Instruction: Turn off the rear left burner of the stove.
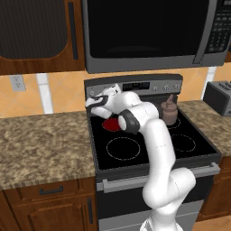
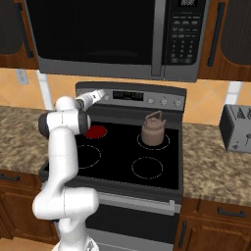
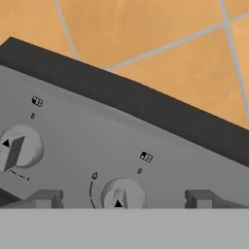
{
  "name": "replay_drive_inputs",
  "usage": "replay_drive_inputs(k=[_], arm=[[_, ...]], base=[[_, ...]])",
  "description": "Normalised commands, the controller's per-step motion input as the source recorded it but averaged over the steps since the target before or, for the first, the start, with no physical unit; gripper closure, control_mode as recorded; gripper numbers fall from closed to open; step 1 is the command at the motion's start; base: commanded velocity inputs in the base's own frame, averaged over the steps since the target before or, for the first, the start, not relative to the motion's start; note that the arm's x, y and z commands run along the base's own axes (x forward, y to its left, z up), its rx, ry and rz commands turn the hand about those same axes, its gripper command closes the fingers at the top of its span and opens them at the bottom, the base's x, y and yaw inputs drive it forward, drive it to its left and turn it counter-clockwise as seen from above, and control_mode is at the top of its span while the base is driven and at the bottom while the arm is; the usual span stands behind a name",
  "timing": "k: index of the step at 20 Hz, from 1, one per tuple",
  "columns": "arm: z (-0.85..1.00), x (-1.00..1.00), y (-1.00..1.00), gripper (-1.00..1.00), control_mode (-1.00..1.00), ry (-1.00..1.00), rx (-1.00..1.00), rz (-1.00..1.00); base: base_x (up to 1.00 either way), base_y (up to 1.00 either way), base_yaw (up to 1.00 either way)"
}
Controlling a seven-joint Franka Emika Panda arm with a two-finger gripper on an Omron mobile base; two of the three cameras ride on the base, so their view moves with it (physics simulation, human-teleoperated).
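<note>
From the hand view I see my gripper (image 3: pixel 120 198) spread wide and holding nothing, its two grey fingertips (image 3: pixel 44 198) standing either side of a small round knob (image 3: pixel 122 194) on the grey back panel (image 3: pixel 146 136), with a second knob (image 3: pixel 19 148) further along the panel and orange tiled wall (image 3: pixel 146 29) beyond. From the base views my arm (image 1: pixel 155 149) reaches over the stove (image 2: pixel 132 147) to the panel's left end, and under it the rear left burner (image 2: pixel 96 131) glows red at the back left of the glass top. A brown kettle (image 2: pixel 153 128) sits on the rear right circle, a microwave (image 2: pixel 112 34) hangs above, and a toaster (image 2: pixel 238 127) stands on the counter (image 2: pixel 215 162) to the right.
</note>
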Motion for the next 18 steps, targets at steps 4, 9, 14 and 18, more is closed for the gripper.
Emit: replay_drive_inputs(k=[4, 9, 14, 18], arm=[[-0.11, 0.12, 0.05, -1.00, -1.00, 0.01, 0.00, 0.00], [-0.13, 0.10, 0.01, -1.00, -1.00, 0.00, 0.00, 0.00], [-0.05, 0.26, 0.00, -1.00, -1.00, 0.00, 0.00, 0.00], [-0.01, 0.41, 0.00, -1.00, -1.00, 0.00, 0.00, 0.00]], base=[[0.00, 0.00, 0.00], [0.00, 0.00, 0.00], [0.00, 0.00, 0.00], [0.00, 0.00, 0.00]])
